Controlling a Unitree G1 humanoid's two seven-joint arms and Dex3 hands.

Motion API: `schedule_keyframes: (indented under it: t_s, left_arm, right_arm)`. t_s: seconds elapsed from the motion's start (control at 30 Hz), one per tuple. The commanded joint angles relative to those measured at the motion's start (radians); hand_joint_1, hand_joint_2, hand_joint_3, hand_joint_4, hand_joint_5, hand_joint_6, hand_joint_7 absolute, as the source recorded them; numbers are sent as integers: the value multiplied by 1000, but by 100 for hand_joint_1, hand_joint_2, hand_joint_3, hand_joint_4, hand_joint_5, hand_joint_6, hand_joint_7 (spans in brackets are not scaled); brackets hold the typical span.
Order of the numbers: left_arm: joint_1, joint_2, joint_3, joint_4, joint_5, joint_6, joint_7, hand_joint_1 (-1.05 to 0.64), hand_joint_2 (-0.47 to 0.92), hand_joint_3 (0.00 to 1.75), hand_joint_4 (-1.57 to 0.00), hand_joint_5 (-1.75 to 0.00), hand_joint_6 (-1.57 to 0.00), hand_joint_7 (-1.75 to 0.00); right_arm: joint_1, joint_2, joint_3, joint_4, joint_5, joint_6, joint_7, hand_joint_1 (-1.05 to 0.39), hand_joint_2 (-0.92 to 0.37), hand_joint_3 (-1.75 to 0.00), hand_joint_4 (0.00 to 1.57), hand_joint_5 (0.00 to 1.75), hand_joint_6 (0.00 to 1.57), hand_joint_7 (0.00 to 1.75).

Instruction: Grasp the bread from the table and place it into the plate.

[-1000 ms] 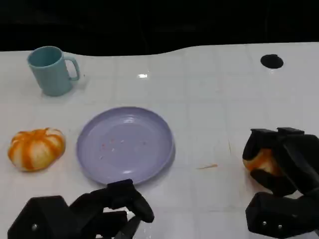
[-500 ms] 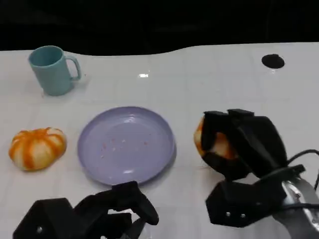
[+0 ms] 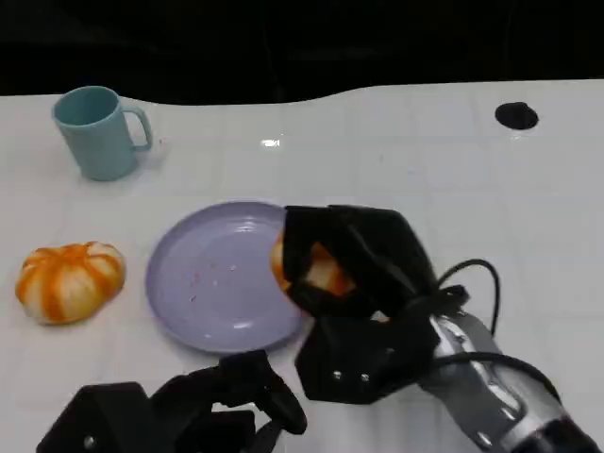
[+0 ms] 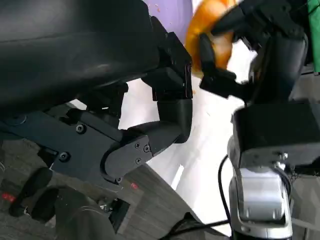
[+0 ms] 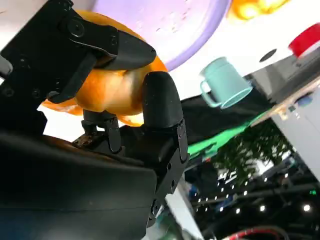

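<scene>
My right hand (image 3: 354, 269) grips an orange bread roll (image 3: 316, 269) and holds it over the right rim of the lavender plate (image 3: 212, 278). The right wrist view shows the same bread roll (image 5: 107, 95) between my black fingers (image 5: 160, 100), with the plate (image 5: 175, 25) behind it. In the left wrist view the bread roll (image 4: 210, 30) sits in my right hand (image 4: 250, 55). My left hand (image 3: 222, 406) hovers above the table's front edge with fingers curled and nothing in them. A second orange, striped bread (image 3: 71, 280) lies left of the plate.
A teal mug (image 3: 99, 132) stands at the back left. A small black round hole (image 3: 515, 115) marks the table's far right. The white table (image 3: 491, 217) runs back to a dark edge.
My right hand has carried the bread roll leftward from the table's right side to above the plate's right rim. The left hand has hardly moved.
</scene>
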Motion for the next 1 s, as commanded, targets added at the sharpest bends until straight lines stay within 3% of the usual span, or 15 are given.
schedule_keyframes:
  t_s: [0.03, 0.07, 0.1, 0.13, 0.2, 0.27, 0.37, 0.47, 0.5, 0.53, 0.57, 0.6, 0.7, 0.8, 1.0]
  left_arm:
    - [-3, 3, -2, 0, 7, 1, 12, -34, 72, 89, -74, -175, -60, -160]
    - [-4, 3, -3, 3, 8, -2, 11, -34, 72, 90, -74, -175, -60, -160]
    - [-4, 3, -4, 4, 8, -4, 10, -34, 72, 90, -73, -175, -60, -160]
    - [-5, 3, -5, 4, 8, -4, 9, -34, 72, 90, -74, -175, -60, -160]
    - [-6, 3, -7, 4, 9, 2, 10, -34, 71, 91, -75, -175, -60, -160]
    - [-6, 2, -8, 2, 10, 7, 12, -34, 71, 92, -75, -175, -60, -160]
    - [-7, 4, -15, -4, 19, 15, 16, -34, 71, 92, -75, -175, -61, -160]
    - [-5, 2, -18, -14, 21, 26, 19, -34, 70, 93, -75, -175, -61, -160]
    - [-5, 2, -18, -16, 21, 30, 19, -34, 70, 93, -75, -175, -61, -160]
    - [-5, 2, -19, -18, 21, 33, 20, -34, 70, 93, -75, -175, -61, -160]
    - [-6, 3, -20, -19, 22, 37, 22, -33, 70, 94, -75, -175, -61, -160]
    - [-7, 4, -20, -21, 22, 42, 24, -33, 70, 94, -75, -175, -61, -160]
    - [-9, 6, -21, -22, 21, 44, 26, -32, 69, 96, -75, -175, -60, -160]
    - [-11, 8, -20, -17, 21, 32, 24, -32, 69, 97, -75, -175, -60, -160]
    - [-13, 8, -18, -19, 20, 44, 27, -33, 68, 98, -75, -175, -61, -160]
  right_arm:
    - [-79, 45, 2, 88, 29, 6, 2, -15, -39, -124, 92, 175, 66, 175]
    - [-94, 57, 3, 107, 33, 9, 5, -16, -39, -124, 92, 175, 65, 173]
    - [-107, 68, 4, 126, 35, 10, 6, -16, -42, -117, 89, 175, 67, 137]
    - [-122, 79, 6, 145, 39, 13, 8, -17, -43, -115, 88, 175, 71, 123]
    - [-153, 104, 9, 187, 48, 18, 13, -17, -42, -118, 88, 175, 69, 151]
    - [-184, 127, 12, 229, 53, 30, 17, -16, -42, -120, 89, 175, 66, 168]
    - [-218, 151, 14, 265, 57, 89, 51, -19, -44, -119, 87, 175, 63, 174]
    - [-247, 166, 8, 279, 86, 155, 152, -21, -55, -87, 74, 174, 76, 87]
    - [-251, 164, 7, 277, 100, 164, 189, -23, -60, -73, 64, 163, 73, 59]
    - [-256, 157, 13, 273, 105, 169, 222, -25, -64, -63, 58, 156, 74, 42]
    - [-262, 144, 27, 268, 100, 171, 259, -28, -68, -54, 44, 130, 71, 28]
    - [-267, 132, 40, 261, 92, 173, 292, -37, -79, -37, 30, 87, 59, 13]
    - [-277, 105, 75, 237, 67, 199, 368, -54, -91, -23, 8, 44, 40, 1]
    - [-271, 95, 87, 200, 67, 232, 412, -62, -92, -24, 1, 34, 30, 0]
    - [-270, 81, 116, 151, 45, 277, 451, -70, -92, -30, 1, 32, 24, 0]
